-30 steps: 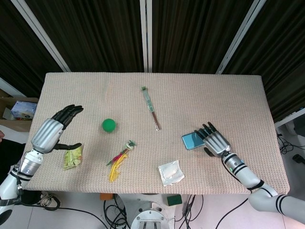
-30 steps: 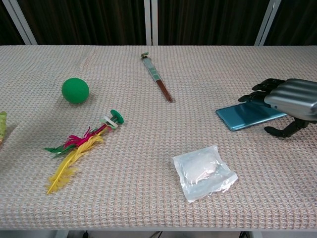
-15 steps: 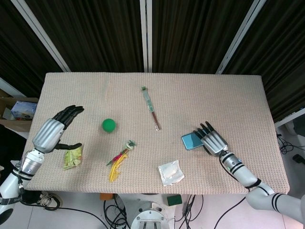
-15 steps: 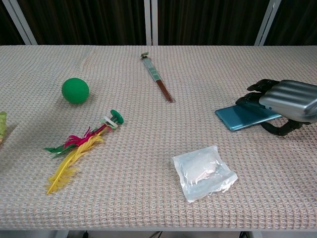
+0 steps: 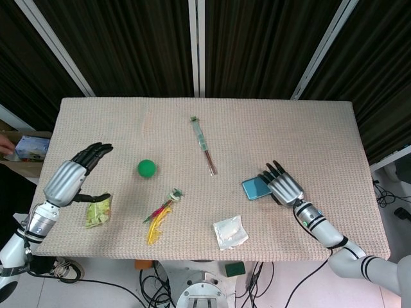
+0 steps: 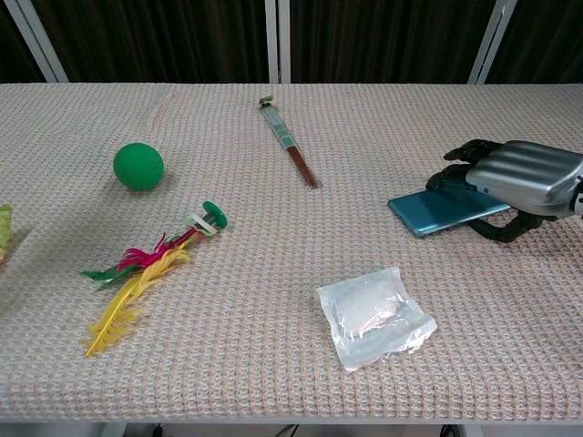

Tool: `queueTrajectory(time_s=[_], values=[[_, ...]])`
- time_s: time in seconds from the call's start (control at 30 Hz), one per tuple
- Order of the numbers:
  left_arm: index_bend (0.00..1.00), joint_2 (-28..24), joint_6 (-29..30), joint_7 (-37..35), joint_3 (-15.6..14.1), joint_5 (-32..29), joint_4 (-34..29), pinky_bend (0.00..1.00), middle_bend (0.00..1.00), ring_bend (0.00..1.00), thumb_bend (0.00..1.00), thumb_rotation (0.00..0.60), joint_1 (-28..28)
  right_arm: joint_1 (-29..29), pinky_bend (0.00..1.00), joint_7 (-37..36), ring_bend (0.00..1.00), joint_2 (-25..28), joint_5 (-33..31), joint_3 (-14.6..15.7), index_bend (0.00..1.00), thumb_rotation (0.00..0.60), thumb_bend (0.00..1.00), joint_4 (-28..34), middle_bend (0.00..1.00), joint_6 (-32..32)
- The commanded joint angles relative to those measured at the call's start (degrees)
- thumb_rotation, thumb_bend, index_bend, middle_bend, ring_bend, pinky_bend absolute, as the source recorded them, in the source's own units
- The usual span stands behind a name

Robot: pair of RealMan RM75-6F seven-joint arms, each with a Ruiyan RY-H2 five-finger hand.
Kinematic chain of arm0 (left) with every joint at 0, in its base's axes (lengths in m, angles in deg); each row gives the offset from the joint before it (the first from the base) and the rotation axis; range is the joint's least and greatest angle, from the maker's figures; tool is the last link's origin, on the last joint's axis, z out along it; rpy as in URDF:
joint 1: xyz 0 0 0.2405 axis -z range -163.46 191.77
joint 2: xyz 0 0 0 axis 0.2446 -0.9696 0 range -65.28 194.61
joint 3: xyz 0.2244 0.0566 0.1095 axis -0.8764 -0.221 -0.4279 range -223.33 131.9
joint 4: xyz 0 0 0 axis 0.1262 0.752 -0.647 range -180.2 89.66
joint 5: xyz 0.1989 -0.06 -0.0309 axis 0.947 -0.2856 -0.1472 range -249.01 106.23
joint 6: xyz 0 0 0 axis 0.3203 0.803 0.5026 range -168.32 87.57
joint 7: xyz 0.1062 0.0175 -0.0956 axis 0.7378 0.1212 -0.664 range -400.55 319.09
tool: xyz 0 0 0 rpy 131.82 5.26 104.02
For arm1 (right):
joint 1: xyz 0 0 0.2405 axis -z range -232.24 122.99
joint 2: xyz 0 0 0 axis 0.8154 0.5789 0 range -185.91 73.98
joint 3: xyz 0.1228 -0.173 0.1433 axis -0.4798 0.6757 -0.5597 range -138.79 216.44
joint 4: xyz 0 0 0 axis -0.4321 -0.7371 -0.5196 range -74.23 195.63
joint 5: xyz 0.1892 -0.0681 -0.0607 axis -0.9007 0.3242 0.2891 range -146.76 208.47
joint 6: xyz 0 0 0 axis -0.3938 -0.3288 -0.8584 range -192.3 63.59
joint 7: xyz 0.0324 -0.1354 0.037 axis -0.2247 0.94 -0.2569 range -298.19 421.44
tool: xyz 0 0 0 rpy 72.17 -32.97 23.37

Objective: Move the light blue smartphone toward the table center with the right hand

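1. Black fingers [image 6: 460,150] of the right hand [image 5: 284,189] lie flat on the far end of the light blue smartphone [image 5: 255,188], the thumb hooked beside its near edge; the hand holds the phone from on top, which looks suited to sliding it and not to lifting it.
2. One smartphone lies flat on the counter [image 5: 308,128], right of the middle, its free end pointing toward the centre.
3. One clear plastic packet [image 6: 373,314] sits near the front edge, apart from the phone and clear of a straight path inward.
4. One pair of chopsticks [image 5: 203,145] in a sleeve lies near the centre, where the phone is probably headed.
5. One feather shuttlecock [image 6: 150,269] and one green ball [image 5: 146,168] rest left of centre, well apart from the phone.
6. The left hand [image 5: 72,176] hovers at the far left, fingers apart and holding nothing, above one green snack packet [image 5: 99,212]; it plays no part here.
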Motion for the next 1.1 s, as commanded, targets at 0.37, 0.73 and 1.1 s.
queueTrajectory(time_s=[0.37,0.73,1.1], values=[[0.07,0.8,-0.84,-1.18,-0.31,-0.11,1.15,0.18,0.07,0.03,0.04,0.594,0.59,-1.52,0.0,0.26,0.0,0.52,0.07,-0.95,0.47,0.367,0.81,-0.03,0.23,-0.49],[0.07,1.07,-1.18,-2.57,-0.39,-0.63,2.45,0.18,0.07,0.03,0.04,0.593,0.81,-5.45,0.0,2.01,0.0,-0.99,-2.81,-4.13,0.24,0.366,0.82,-2.71,0.18,3.28],[0.07,1.25,-2.04,-2.96,-0.45,-1.3,3.21,0.18,0.07,0.03,0.04,0.595,1.15,-8.08,0.0,-8.88,0.0,-6.2,-4.29,-9.36,0.0,0.357,0.77,-9.98,0.0,-1.47]])
